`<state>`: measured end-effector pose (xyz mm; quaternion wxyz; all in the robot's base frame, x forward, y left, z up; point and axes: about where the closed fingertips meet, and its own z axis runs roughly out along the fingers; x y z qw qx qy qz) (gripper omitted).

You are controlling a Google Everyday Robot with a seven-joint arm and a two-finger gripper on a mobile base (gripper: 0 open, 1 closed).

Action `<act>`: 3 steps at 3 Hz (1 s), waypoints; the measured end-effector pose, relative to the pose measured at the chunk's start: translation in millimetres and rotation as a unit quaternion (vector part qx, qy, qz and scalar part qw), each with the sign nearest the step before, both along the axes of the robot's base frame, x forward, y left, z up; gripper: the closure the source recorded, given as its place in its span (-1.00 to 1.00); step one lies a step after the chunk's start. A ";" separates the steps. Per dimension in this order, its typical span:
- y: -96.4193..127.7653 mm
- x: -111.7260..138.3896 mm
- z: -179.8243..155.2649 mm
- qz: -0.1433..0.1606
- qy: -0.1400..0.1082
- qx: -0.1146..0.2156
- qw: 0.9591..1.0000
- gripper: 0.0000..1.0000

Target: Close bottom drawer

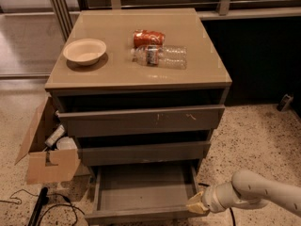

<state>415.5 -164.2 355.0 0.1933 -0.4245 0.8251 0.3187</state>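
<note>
The bottom drawer (141, 192) of the grey-brown cabinet is pulled out, showing its shallow grey tray, which holds nothing. Its plain front (141, 215) runs along the bottom edge of the camera view. My gripper (197, 204) reaches in from the lower right on a white arm (263, 194). It sits at the drawer's front right corner, against or very near the front panel. Its pale tips point left toward the drawer.
The top drawer (141, 120) with pale scratch marks and the middle drawer (143, 153) stand slightly out. On the cabinet top lie a bowl (84, 51), a red can (148, 37) and a plastic bottle (162, 56). An open cardboard box (47, 149) and cables (37, 206) lie at the left.
</note>
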 end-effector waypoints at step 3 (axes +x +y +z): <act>11.8 -10.4 -1.0 0.004 -0.039 0.090 0.995 1.00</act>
